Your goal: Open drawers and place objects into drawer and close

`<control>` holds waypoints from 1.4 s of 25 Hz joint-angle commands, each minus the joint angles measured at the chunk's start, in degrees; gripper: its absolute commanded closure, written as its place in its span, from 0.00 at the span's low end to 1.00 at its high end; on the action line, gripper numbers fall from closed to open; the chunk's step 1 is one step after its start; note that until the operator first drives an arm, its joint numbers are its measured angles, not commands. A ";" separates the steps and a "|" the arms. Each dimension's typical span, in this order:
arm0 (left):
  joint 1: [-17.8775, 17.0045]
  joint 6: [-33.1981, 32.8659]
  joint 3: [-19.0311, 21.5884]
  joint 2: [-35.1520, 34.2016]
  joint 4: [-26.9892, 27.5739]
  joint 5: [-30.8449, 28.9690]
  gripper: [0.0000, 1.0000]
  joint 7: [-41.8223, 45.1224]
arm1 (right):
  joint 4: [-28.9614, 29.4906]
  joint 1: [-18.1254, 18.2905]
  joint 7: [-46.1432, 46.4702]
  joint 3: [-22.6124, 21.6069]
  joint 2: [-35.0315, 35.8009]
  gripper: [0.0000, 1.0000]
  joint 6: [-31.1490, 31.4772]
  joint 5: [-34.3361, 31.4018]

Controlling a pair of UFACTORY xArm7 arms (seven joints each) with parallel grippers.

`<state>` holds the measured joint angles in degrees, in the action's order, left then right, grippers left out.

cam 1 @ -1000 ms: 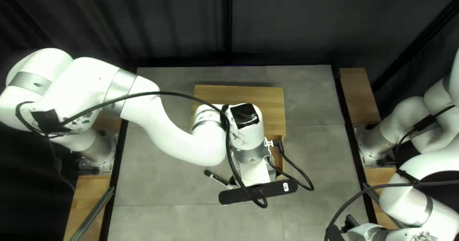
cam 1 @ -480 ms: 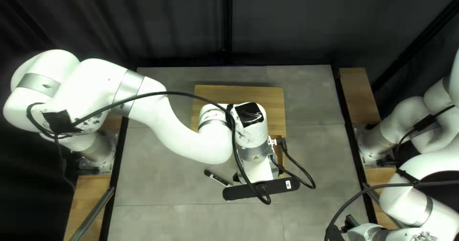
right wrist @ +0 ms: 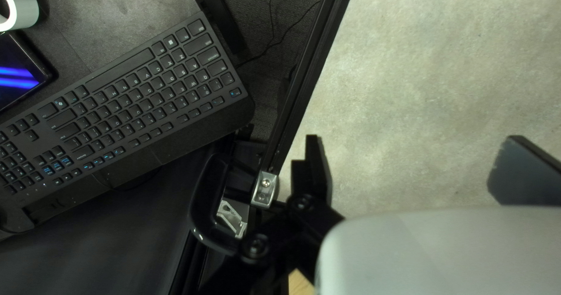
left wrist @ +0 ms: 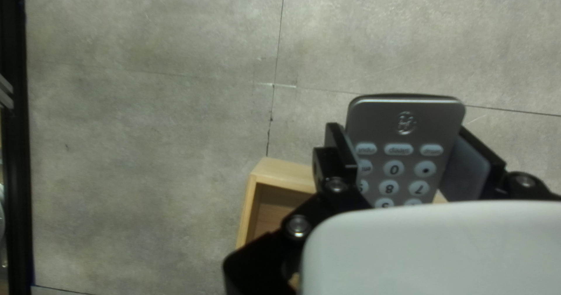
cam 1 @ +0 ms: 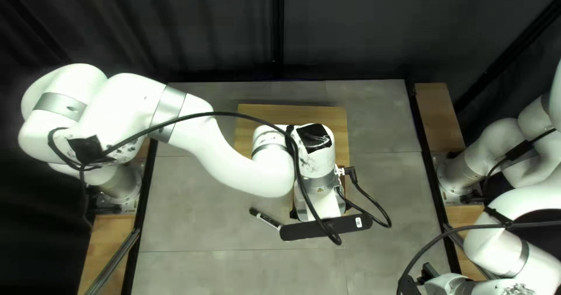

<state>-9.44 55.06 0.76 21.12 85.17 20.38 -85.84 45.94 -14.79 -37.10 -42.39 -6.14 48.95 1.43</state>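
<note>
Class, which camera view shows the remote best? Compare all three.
The left wrist view: the remote is held in the left gripper, many buttons facing the camera. In the top left view the left arm hides it; the right wrist view shows none.

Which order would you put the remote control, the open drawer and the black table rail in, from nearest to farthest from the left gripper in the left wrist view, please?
1. Remote control: in the left gripper itself, held from both sides.
2. Open drawer: beside the gripper, partly hidden by it.
3. Black table rail: well beyond the drawer, on that same side.
</note>
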 commanded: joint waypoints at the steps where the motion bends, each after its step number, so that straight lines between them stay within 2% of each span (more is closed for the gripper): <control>1: 0.57 -0.02 -0.39 0.62 -0.26 -0.39 1.00 -1.03 | 0.00 0.00 0.00 0.00 0.00 0.00 0.00 0.00; 17: 1.55 0.48 -1.56 0.63 -1.10 -2.55 1.00 -3.23 | 0.00 0.00 0.00 0.00 0.00 0.00 0.00 0.00; 23: 1.84 -0.05 -1.87 -0.42 -3.31 -2.45 1.00 -3.21 | 0.00 0.00 0.00 0.00 0.00 0.00 0.00 0.00; 35: 2.80 0.60 -2.39 -0.44 -3.74 -2.32 1.00 -3.99 | 0.00 0.00 0.00 0.00 0.00 0.00 0.00 0.00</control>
<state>-6.74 55.72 -1.61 20.56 81.61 18.00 -89.67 45.93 -14.79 -37.10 -42.39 -6.14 48.95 1.43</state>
